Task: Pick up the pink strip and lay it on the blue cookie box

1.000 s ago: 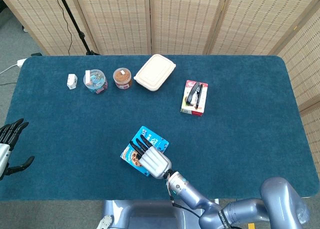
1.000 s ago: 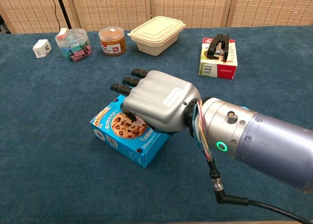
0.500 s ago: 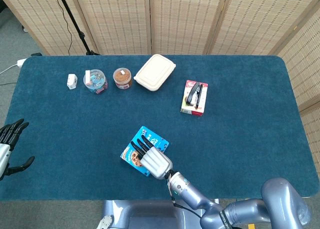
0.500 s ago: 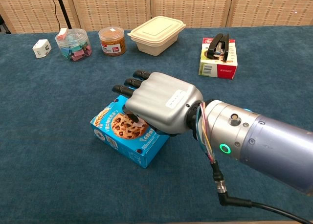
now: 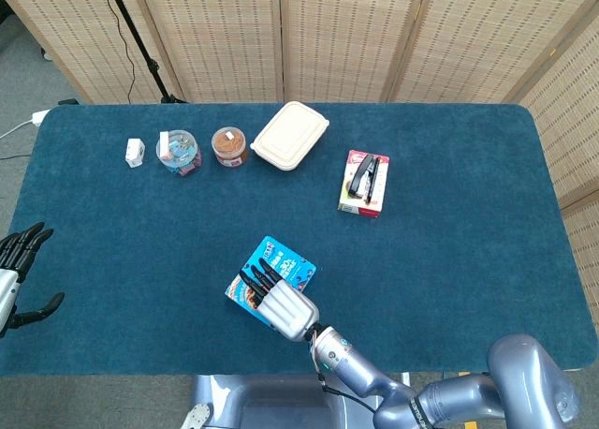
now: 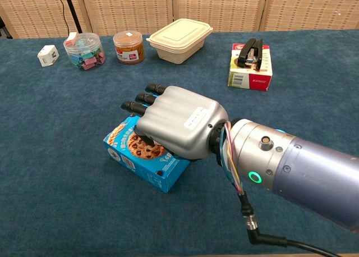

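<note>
Pink strip unseen; right hand [image 6: 176, 122] covers blue cookie box [image 6: 143, 156].

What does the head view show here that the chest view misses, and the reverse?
Only the head view shows the left robot hand, open at the table's left edge. The chest view shows more clearly the coloured wires at the right wrist. Both show the right robot hand over the blue cookie box; the pink strip is visible in neither.
</note>
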You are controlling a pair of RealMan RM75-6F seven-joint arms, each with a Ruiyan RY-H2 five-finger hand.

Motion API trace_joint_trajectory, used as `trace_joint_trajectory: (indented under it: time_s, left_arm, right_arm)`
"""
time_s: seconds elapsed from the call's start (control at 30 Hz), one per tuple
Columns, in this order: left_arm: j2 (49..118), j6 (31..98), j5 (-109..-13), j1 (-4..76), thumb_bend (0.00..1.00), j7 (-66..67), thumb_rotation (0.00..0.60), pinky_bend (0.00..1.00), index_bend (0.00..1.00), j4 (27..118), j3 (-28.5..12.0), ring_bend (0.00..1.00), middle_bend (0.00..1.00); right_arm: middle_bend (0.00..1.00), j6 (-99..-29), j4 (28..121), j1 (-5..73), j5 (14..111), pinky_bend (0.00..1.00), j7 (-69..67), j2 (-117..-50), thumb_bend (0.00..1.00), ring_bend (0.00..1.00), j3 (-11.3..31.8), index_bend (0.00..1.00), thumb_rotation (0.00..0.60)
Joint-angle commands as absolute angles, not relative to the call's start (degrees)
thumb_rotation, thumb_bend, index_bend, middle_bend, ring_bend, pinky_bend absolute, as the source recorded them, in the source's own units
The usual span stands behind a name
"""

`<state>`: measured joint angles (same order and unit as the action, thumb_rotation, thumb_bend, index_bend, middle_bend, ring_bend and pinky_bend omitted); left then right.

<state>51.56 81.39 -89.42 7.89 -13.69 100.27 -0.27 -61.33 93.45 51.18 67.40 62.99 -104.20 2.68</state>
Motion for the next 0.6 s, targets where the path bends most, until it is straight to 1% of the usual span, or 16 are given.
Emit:
trace_joint_trajectory:
  time_s: [0.03, 0.17, 0.6]
  left_arm:
    - [51.5, 81.4, -89.4, 7.9, 0.27, -13.8, 0.6, 0.0, 0.0, 100.2, -0.3, 0.0, 0.0]
    - [51.5, 81.3, -89.4, 8.0, 0.27, -13.8, 0.6, 0.0, 0.0, 100.2, -0.3, 0.0, 0.0]
    - [51.5, 81.0, -89.2, 8.1, 0.27, -13.6, 0.6, 0.0, 0.0, 100.3, -0.3, 0.0, 0.0]
  right_arm:
    - [0.0, -61.4, 93.5, 51.2, 67.2, 0.0, 63.1, -104.1, 1.0, 0.0, 3.0, 0.38, 0.6]
    - [0.0, -61.3, 93.2, 51.3, 66.6, 0.0, 63.5, -103.7, 1.0, 0.0, 3.5, 0.38, 0.6]
    - [0.0, -60.6, 92.8, 51.6, 66.7, 0.0, 64.0, -105.0, 1.0, 0.0, 3.0, 0.39, 0.6]
